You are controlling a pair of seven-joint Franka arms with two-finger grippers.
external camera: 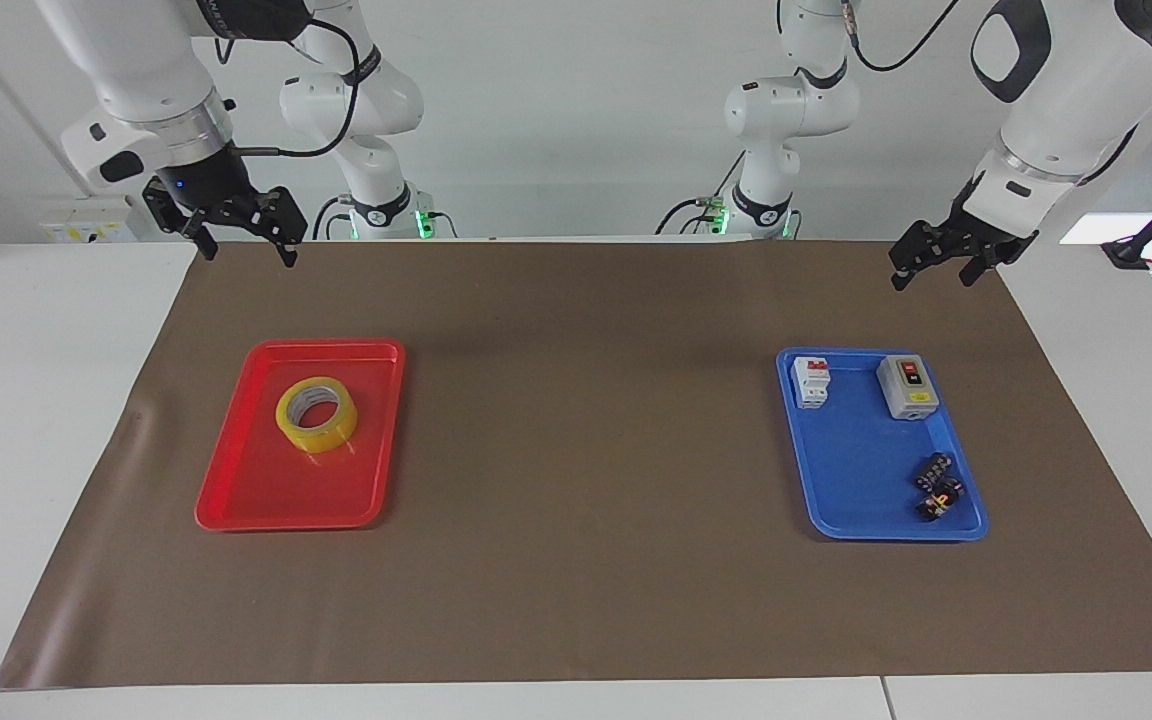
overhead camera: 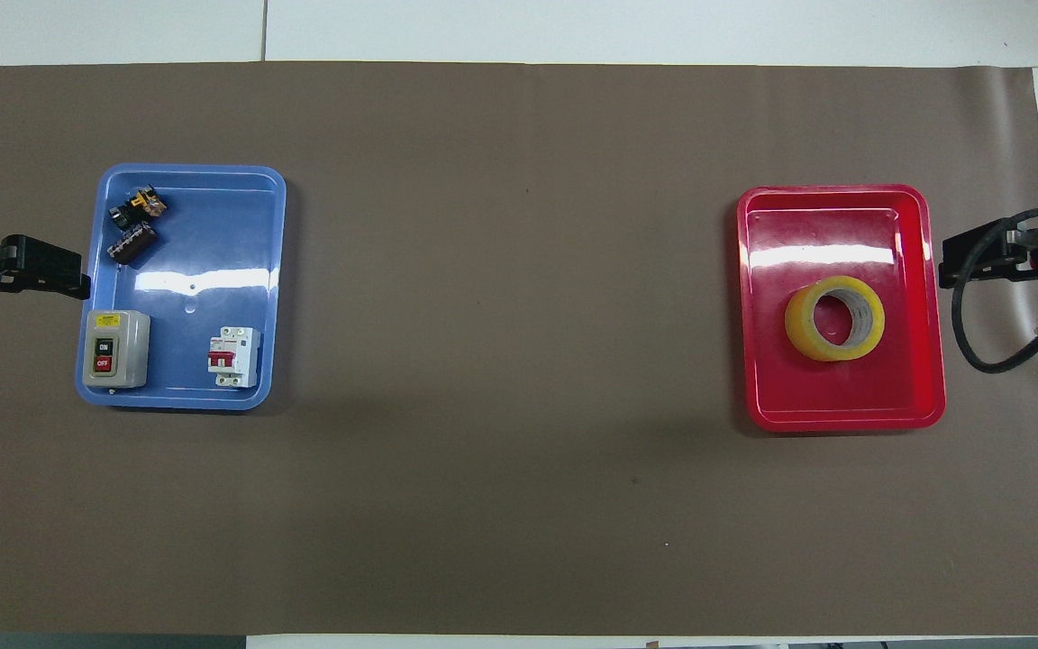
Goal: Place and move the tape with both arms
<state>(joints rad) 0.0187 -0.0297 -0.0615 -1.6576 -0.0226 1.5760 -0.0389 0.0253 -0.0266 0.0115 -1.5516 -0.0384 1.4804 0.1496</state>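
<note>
Brown matte paper (external camera: 586, 420) covers most of the white table (external camera: 46, 400), with faint creases toward the right arm's end; a plain white wall stands at the robots' end of the room. Toward the right arm's end lies a glossy red tray (external camera: 266, 490), rectangular with rounded corners and a raised rim, and in it, in the half nearer the robots, the tape (external camera: 316, 414) lies flat: a translucent yellow ring round a whitish core. Toward the left arm's end lies a matching blue tray (external camera: 856, 480) that catches the light. It holds a grey switch box (external camera: 907, 386) with a red and a black button, a white circuit breaker (external camera: 811, 382) with a red lever, both at the end nearer the robots, and two small dark parts (external camera: 938, 486) in the corner farthest from them, too small to make out. The right gripper (external camera: 241, 242) hangs in the air over the paper's edge, near the red tray, its black fingers spread wide and holding nothing. The left gripper (external camera: 936, 265) waits raised over the paper near the blue tray, fingers also parted and empty. Seen from overhead, both arms are cut off at the frame's sides, only the grippers and a cable loop (overhead camera: 978, 315) showing
</note>
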